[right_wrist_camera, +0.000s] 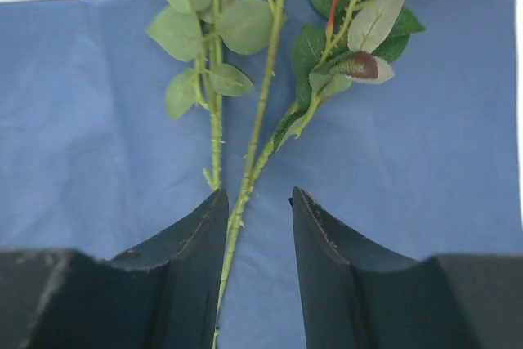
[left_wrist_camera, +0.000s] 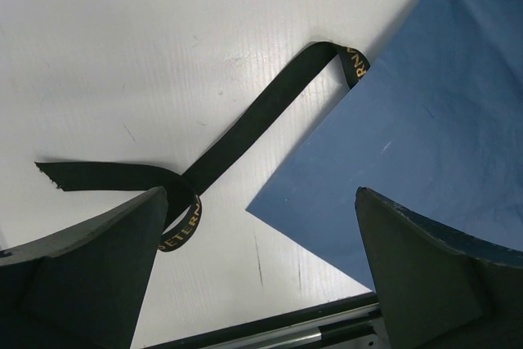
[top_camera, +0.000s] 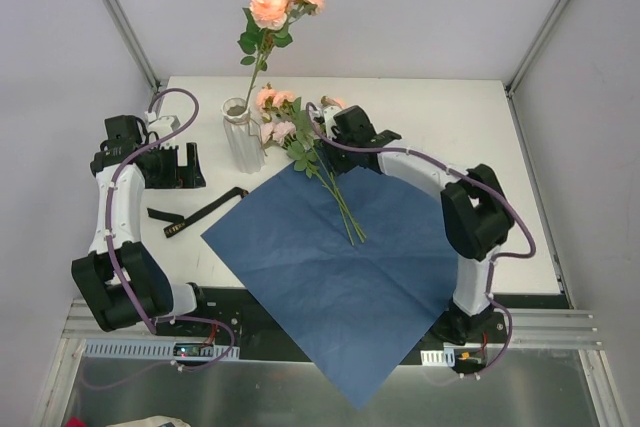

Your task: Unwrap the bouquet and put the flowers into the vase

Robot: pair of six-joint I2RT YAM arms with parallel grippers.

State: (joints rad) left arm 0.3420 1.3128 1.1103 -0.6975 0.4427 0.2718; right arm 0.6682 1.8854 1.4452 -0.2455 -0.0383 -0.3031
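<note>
The right gripper (right_wrist_camera: 258, 198) is sitting low over the big blue paper sheet (top_camera: 340, 267), near the upper middle of the top view. Its two dark fingers are standing about half open with one thin green stem (right_wrist_camera: 260, 120) running between them. The gap is looking wider than the stem, so it is not squeezing anything yet.

That stem belongs to the peach-pink roses on long thin green stems (top_camera: 300, 137). They are lying across the top corner of the paper, heads toward the small whitish ribbed see-through vase (top_camera: 240, 132) just to their left. One tall rose (top_camera: 270, 7) is already standing in the vase.

The roses are probably very light. The stems look thin and smooth, so they may be slipping or turning in the fingers. The soft heads and leaves could be getting squashed. The bare stem below the leaves looks like the best place to take hold. Another stem is lying just beside it, so two may be coming up together.

The left gripper (left_wrist_camera: 261, 202) is hanging wide open and holding nothing, over the black ribbon strip (left_wrist_camera: 245, 128) at the left of the white table (top_camera: 500, 147).

In the right wrist view the rose heads are being cut off at the top edge. In the top view the right arm is hiding its own fingers. I cannot tell how many stems are lying there.
</note>
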